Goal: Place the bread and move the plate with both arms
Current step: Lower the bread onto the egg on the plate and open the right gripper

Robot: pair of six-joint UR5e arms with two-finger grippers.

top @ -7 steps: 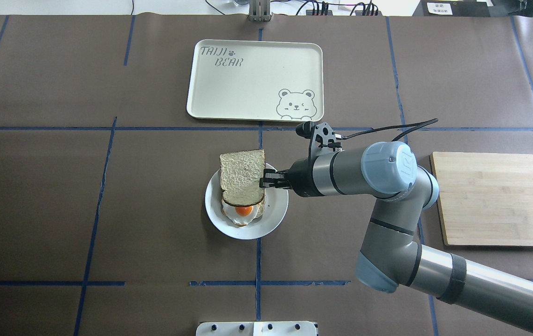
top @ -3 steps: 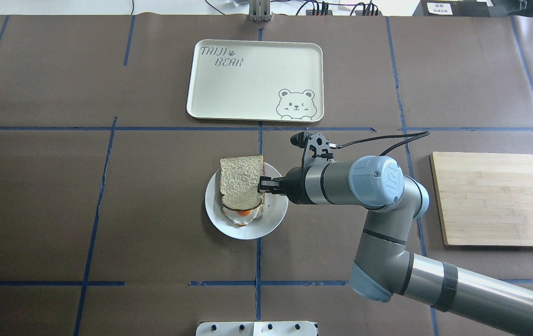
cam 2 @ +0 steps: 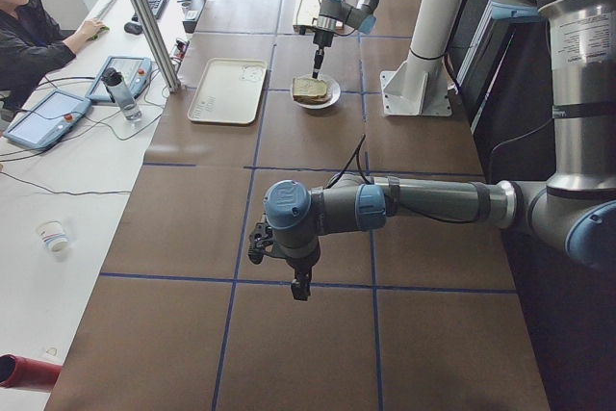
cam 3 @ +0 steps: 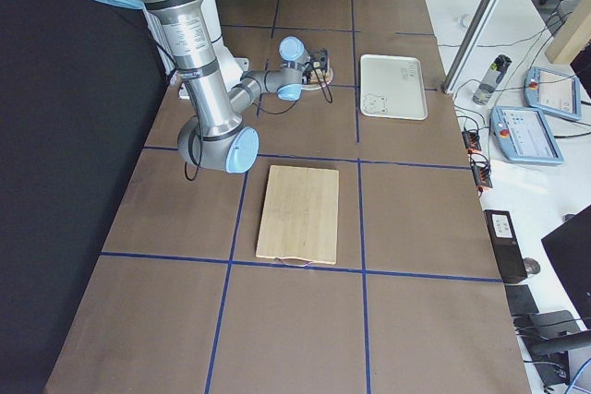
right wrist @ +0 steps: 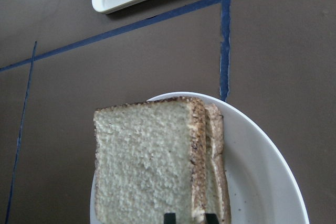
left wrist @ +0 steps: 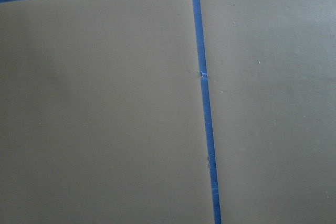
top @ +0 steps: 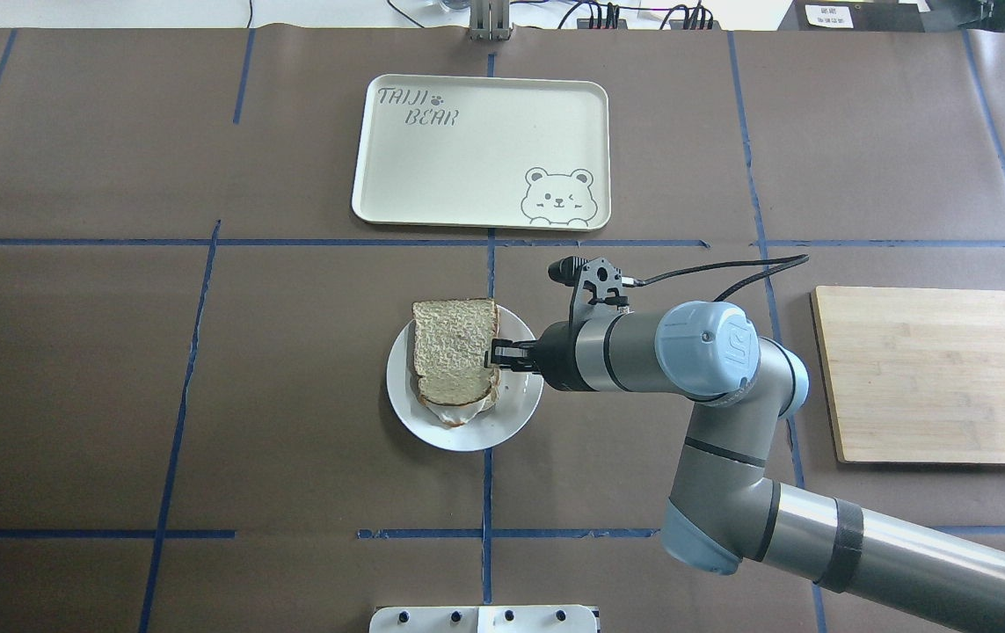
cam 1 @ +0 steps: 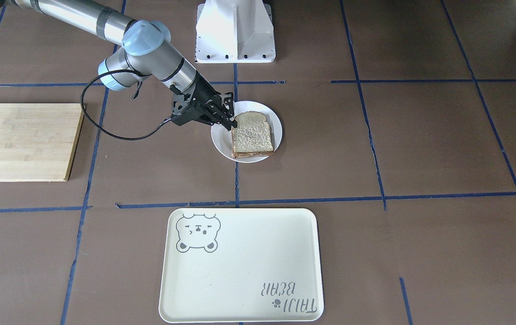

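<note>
Front view: right gripper [cam 1: 230, 121] is opening to release the bread [cam 1: 252, 135] at its side crust, over the plate [cam 1: 276, 119].
Overhead: I see only a pale sliver of the lower slice [top: 460, 411] beneath.
Left side: left gripper [cam 2: 301, 293] above the worktop [cam 2: 183, 238]; open or closed, I cannot tell.
Right wrist: fingertips [right wrist: 169, 217] cropped.

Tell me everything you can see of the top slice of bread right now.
The bread is a plain pale slice with a rough speckled face and a brown crust. It is squarish, and its rounded end points toward the robot. It lies about flat over the egg slice, covering nearly all of it, above the white plate. I cannot tell whether its full weight rests there. The right gripper is opening its jaws at the crust edge nearest that arm. Nothing else touches it.
</note>
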